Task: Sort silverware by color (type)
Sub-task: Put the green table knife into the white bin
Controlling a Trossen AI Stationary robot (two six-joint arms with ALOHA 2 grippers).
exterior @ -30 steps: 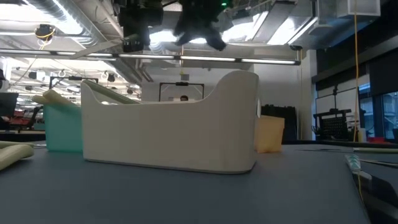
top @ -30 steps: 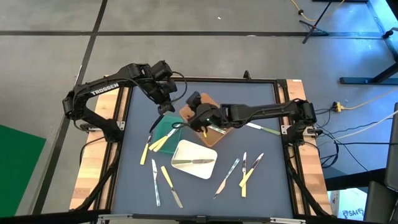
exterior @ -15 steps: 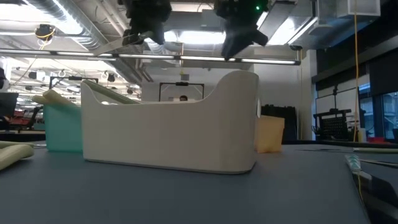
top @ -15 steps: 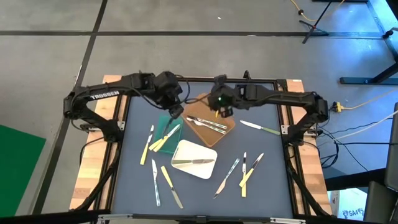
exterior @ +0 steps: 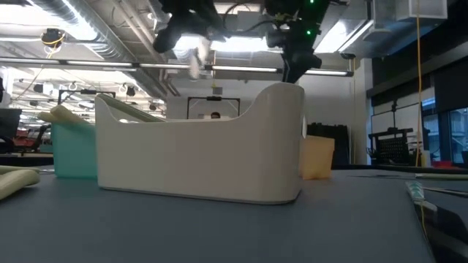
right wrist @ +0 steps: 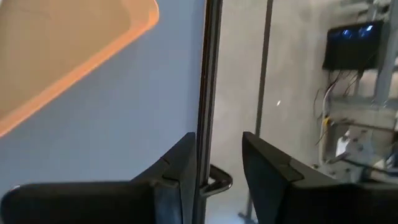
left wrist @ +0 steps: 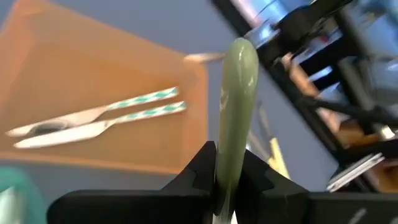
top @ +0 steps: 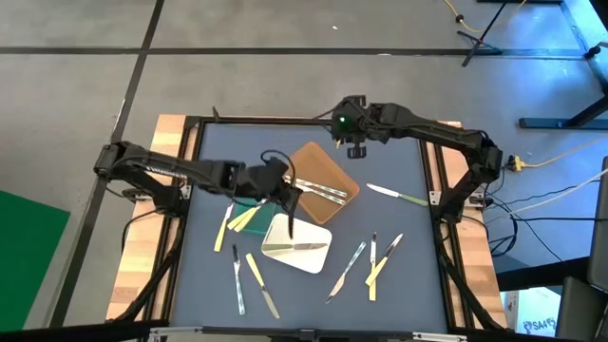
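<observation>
My left gripper (top: 288, 202) hangs over the near left edge of the brown tray (top: 332, 166), shut on a piece of silverware with a pale green handle (left wrist: 235, 93). In the low view that piece (exterior: 196, 58) shows pale and blurred under the gripper (exterior: 183, 25). My right gripper (top: 353, 144) is open and holds nothing, high over the table's far edge (right wrist: 208, 74). Two silvery-blue striped pieces (top: 319, 191) lie in the brown tray, one piece (top: 296, 249) in the white tray (top: 313, 261), and pale pieces (top: 249, 218) in the green tray (top: 245, 195). My left gripper pinches the pale green handle (left wrist: 225, 163) between its two fingers, which lie across it. The handle's rounded end (left wrist: 241, 53) sticks out well past the fingertips. The piece is lifted clear of table and trays; its other end is hidden behind the gripper.
Loose silverware lies on the blue mat: several pieces near left (top: 249, 277), a yellow one (top: 224, 226) by the green tray, several near right (top: 372, 258), and a green-handled knife (top: 397, 197) at the right. A dark frame rims the table.
My left gripper has swung from the table's far left, beyond the green tray, toward the right and near side, rolling as it went, and carried the green-handled piece along. My right gripper has drawn back from over the brown tray toward the far edge.
</observation>
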